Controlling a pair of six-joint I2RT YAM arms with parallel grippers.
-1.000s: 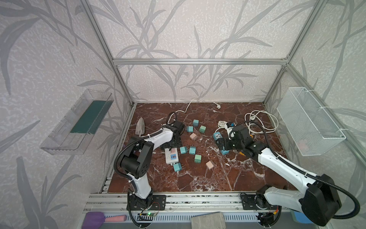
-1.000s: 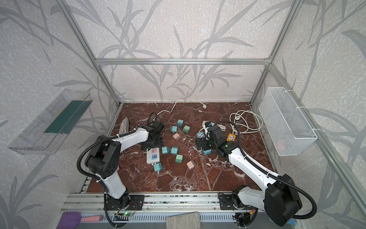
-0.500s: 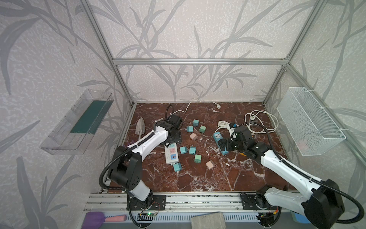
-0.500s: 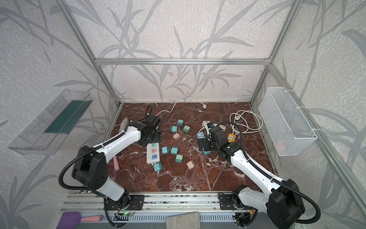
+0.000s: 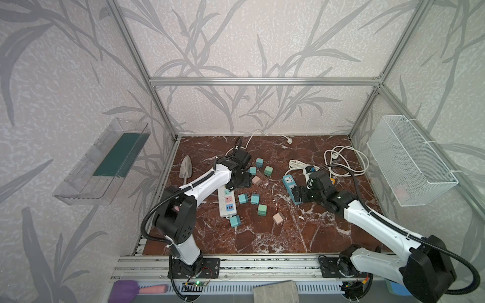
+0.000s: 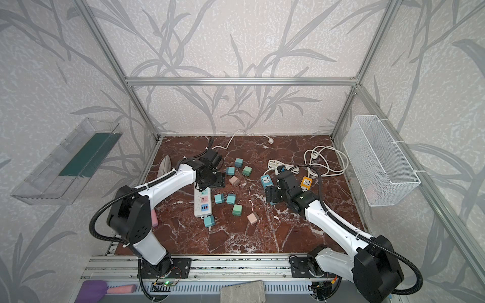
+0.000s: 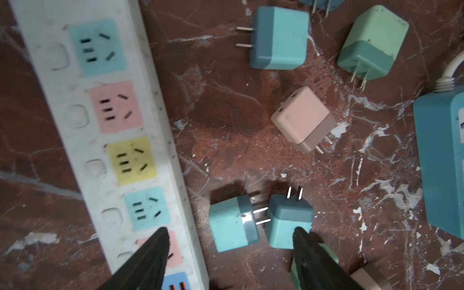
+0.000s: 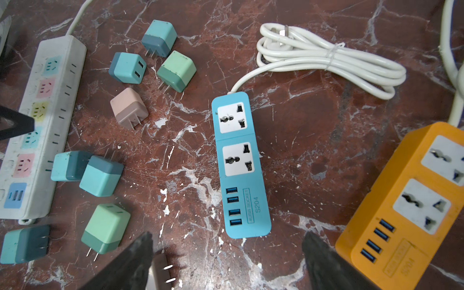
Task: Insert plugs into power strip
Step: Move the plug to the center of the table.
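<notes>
The white power strip (image 5: 227, 203) (image 7: 120, 130) has pastel sockets and lies left of centre on the marble floor. Several teal, green and pink plugs (image 5: 254, 198) (image 6: 237, 210) lie loose beside it, prongs sideways. My left gripper (image 7: 229, 233) (image 5: 240, 181) hovers open at the strip's edge. A teal plug (image 7: 232, 227) lies below, between its fingers, and another teal plug (image 7: 288, 221) is by one fingertip. My right gripper (image 8: 229, 241) (image 5: 299, 195) stands open over the near end of a blue power strip (image 8: 238, 163) (image 6: 266, 182). A pink plug (image 8: 160, 271) is beside one finger.
An orange power strip (image 8: 406, 208) (image 6: 306, 183) sits just right of the right gripper. Coiled white cables (image 5: 343, 162) lie behind it. A metal trowel (image 5: 186, 168) rests by the left wall. A wire basket (image 5: 409, 160) hangs on the right wall, a clear tray (image 5: 105, 160) on the left.
The left arm has lifted its gripper up and to the right beside the white strip, with its jaws narrowing. The right gripper has shifted slightly over the blue strip.
</notes>
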